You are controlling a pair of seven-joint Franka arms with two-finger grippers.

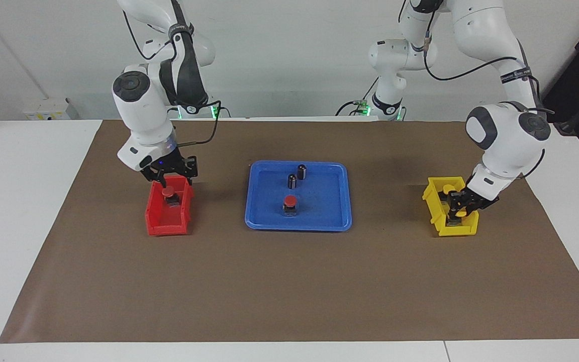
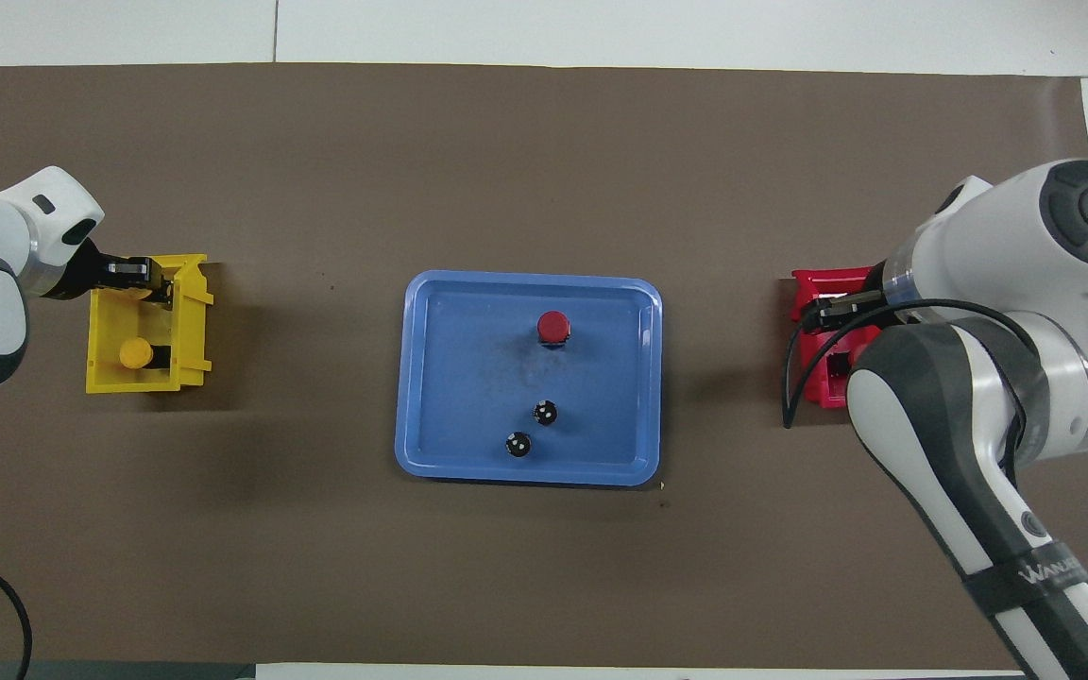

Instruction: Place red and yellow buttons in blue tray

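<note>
The blue tray lies mid-table with one red button standing in it. A second red button sits in the red bin. My right gripper hangs open just over that button, and its arm hides the button from overhead. Two yellow buttons are in the yellow bin. My left gripper reaches into the bin, shut on the yellow button farther from the robots. The other yellow button stands free.
Two small dark capless cylinders stand in the tray, nearer to the robots than the red button. A brown mat covers the table between the bins and the tray.
</note>
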